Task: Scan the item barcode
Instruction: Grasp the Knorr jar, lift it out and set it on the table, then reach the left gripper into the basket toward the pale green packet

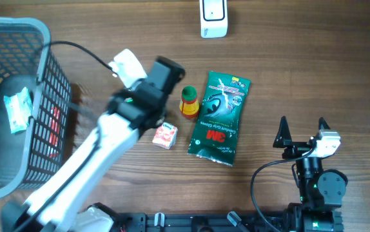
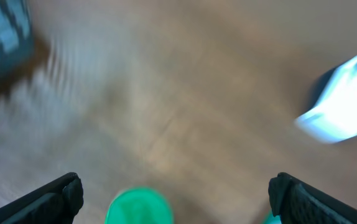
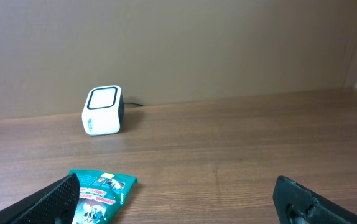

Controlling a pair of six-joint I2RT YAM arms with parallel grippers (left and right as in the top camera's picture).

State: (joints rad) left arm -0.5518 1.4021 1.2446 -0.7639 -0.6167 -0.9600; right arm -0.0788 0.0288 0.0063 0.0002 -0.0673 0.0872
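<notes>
On the wooden table (image 1: 314,58), near its middle, a small yellow-and-red bottle (image 1: 189,103) with a green cap (image 2: 140,206) sits just beside the left edge of a green 3M gloves packet (image 1: 220,118); whether the two touch is hard to tell. A small red-and-white box (image 1: 165,135) lies a little to the bottle's lower left. The white barcode scanner (image 1: 213,18) stands at the far edge, well apart from all three. The left tool (image 2: 175,186) hangs to the upper left of the bottle with its jaws spread wide and nothing held. In the blurred left wrist view the green lid of another jar sits low between the two fingers (image 2: 54,196), closer to the left one and clear of both. The right tool (image 1: 302,129) is near the table's right side, beyond the packet, jaws equally wide and empty, facing the scanner across bare wood. At the left edge a grey mesh basket (image 1: 43,84) holds a pale green packet (image 1: 17,109).
</notes>
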